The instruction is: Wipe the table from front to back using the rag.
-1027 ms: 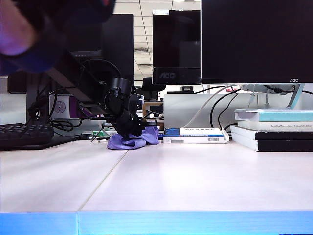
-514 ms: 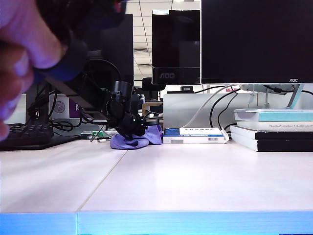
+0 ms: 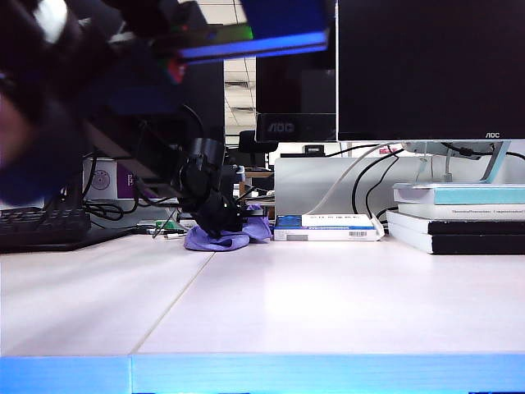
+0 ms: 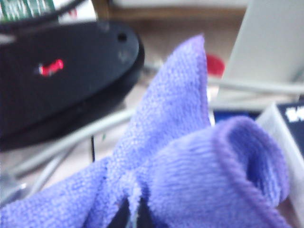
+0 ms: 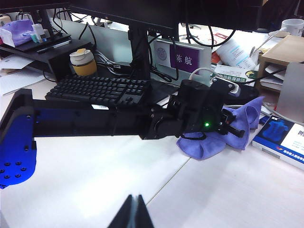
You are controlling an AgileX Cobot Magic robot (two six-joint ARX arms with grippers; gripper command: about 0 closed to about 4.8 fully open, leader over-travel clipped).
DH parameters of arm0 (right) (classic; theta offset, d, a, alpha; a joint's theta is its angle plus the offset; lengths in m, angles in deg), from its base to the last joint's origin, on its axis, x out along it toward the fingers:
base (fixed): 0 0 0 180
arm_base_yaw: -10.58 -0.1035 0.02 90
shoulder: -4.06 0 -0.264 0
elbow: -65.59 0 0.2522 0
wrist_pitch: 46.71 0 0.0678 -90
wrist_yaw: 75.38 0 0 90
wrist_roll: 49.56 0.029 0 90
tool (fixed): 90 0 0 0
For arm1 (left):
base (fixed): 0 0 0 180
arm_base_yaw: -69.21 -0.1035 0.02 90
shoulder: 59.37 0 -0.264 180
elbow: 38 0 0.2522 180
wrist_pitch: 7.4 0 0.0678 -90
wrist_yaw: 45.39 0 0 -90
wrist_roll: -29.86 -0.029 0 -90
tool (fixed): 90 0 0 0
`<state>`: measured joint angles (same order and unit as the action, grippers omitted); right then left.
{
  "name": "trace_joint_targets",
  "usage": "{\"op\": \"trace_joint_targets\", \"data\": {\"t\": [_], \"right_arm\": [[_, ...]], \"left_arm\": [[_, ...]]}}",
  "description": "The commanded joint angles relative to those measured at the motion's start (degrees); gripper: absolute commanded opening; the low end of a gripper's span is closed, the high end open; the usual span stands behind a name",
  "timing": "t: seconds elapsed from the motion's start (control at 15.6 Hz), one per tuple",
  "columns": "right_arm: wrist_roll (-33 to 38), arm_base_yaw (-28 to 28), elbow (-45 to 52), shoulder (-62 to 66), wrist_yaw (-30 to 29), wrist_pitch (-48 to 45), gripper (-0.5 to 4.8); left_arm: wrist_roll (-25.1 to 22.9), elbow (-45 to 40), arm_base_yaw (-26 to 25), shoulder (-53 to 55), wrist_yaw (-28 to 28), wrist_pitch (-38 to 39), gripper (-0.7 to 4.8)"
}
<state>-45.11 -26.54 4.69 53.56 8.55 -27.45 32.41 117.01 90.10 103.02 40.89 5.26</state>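
The lavender rag [image 3: 215, 239] lies bunched at the back of the pale table [image 3: 328, 304], just in front of the cables and boxes. My left gripper [image 3: 221, 223] points down into it and is shut on a fold of the rag [image 4: 190, 156]; the dark fingertips [image 4: 124, 214] pinch fuzzy cloth between them. In the right wrist view the same left gripper [image 5: 232, 130] grips the rag [image 5: 244, 118] beyond the table's seam. My right gripper [image 5: 135, 203] is shut and empty above bare table [image 5: 85, 161], well short of the rag.
A blue-and-white flat box [image 3: 328, 227] lies just right of the rag. Stacked books [image 3: 459, 217] stand at the back right under the monitors [image 3: 431, 70]. A black keyboard [image 5: 99, 90], a monitor stand and cables crowd the back left. A yellow cup [image 5: 80, 61] sits behind the keyboard.
My left gripper has dipped slightly, still holding the rag. A blurred dark device in a person's hand has swung across the upper left of the exterior view.
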Motion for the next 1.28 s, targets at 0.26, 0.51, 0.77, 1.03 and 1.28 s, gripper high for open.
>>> {"op": "trace_joint_targets", "data": {"t": [0.26, 0.51, 0.77, 1.03, 1.28], "right_arm": [[-1.42, 0.15, -0.28, 0.55, -0.09, -0.81, -0.01], [-2.82, 0.17, -0.28, 0.55, -0.09, -1.55, -0.01], [-2.97, 0.15, -0.28, 0.55, -0.17, -1.99, -0.01], [-3.23, 0.15, -0.28, 0.52, -0.15, -4.13, -0.01], [-3.23, 0.13, -0.31, 0.48, -0.28, -6.23, -0.01]], "left_arm": [[-1.42, 6.64, 0.76, -1.84, 0.17, 22.14, -0.06], [-1.01, 6.56, 0.9, -3.67, 1.57, 31.67, -0.06], [-0.74, 6.4, 0.94, -5.51, 3.82, 40.94, -0.06], [-0.81, 6.4, 1.6, -8.13, 5.03, 44.33, -0.06], [-0.85, 6.4, 2.01, -8.46, 5.29, 51.93, -0.06]]}}
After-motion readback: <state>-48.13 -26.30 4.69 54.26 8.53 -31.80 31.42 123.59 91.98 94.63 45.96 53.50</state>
